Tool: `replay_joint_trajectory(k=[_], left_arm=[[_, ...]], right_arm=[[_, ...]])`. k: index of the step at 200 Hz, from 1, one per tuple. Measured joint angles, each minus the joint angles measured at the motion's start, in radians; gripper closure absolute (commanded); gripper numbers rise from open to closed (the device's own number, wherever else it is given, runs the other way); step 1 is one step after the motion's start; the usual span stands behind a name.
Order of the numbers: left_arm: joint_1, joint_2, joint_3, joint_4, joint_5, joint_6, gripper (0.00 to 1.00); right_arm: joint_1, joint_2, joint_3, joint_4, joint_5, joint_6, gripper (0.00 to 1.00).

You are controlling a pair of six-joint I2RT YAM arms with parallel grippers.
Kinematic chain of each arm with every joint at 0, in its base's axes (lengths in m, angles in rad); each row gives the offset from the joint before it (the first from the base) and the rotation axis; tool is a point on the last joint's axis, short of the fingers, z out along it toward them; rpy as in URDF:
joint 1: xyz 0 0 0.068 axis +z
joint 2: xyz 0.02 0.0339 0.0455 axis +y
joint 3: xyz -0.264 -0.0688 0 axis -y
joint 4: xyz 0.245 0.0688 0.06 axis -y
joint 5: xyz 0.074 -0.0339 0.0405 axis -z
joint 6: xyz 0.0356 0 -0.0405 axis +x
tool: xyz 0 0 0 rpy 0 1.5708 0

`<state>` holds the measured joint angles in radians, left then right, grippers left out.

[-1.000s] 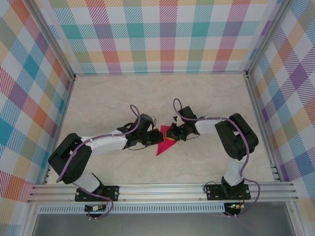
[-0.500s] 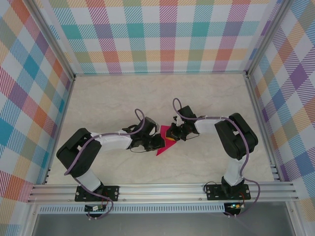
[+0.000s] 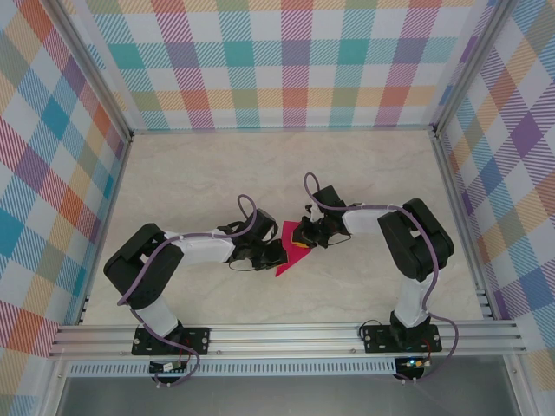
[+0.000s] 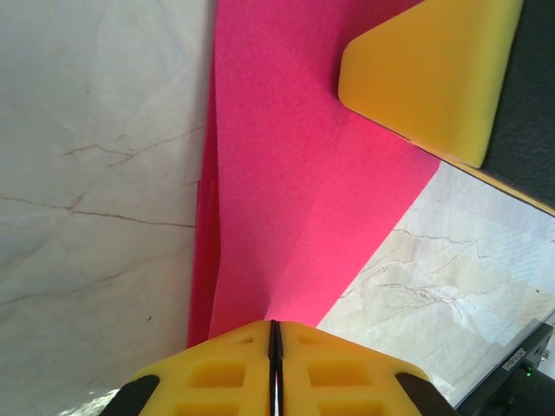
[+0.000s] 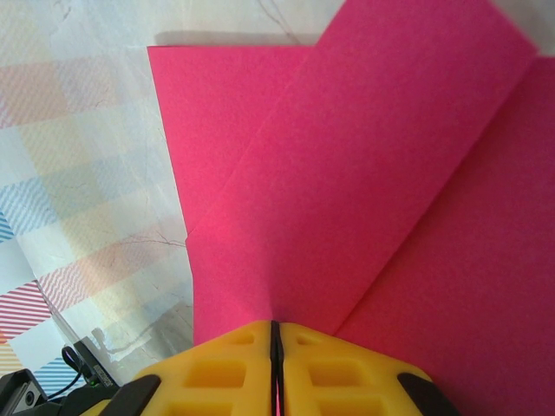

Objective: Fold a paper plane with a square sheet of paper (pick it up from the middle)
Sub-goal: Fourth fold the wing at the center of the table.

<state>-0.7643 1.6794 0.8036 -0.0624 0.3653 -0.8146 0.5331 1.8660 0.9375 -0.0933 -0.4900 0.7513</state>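
Note:
The square sheet of paper is folded into a narrow magenta-pink pointed paper plane that lies mid-table with its tip toward the near edge. My left gripper sits at its left edge. In the left wrist view its yellow jaws are shut, and a raised crease of the pink paper runs into the seam. My right gripper is at the paper's upper right side. In the right wrist view it is shut on a layered fold of the paper. One of its yellow fingers rests over the paper in the left wrist view.
The pale marble-patterned tabletop is ringed by checked walls at the back and sides. An aluminium rail carrying both arm bases runs along the near edge. Both forearms lie low over the table, meeting at the paper.
My left arm has moved down at the paper's left edge and its jaws have closed there. The right arm and the paper have stayed put.

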Motion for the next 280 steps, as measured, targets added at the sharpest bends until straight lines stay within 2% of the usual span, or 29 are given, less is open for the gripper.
replay_joint_trajectory(k=[280], left_arm=[[0.000,-0.049,-0.082,0.052,0.039,-0.068,0.90]], right_arm=[[-0.001,0.008,0.005,-0.005,-0.018,0.000,0.90]])
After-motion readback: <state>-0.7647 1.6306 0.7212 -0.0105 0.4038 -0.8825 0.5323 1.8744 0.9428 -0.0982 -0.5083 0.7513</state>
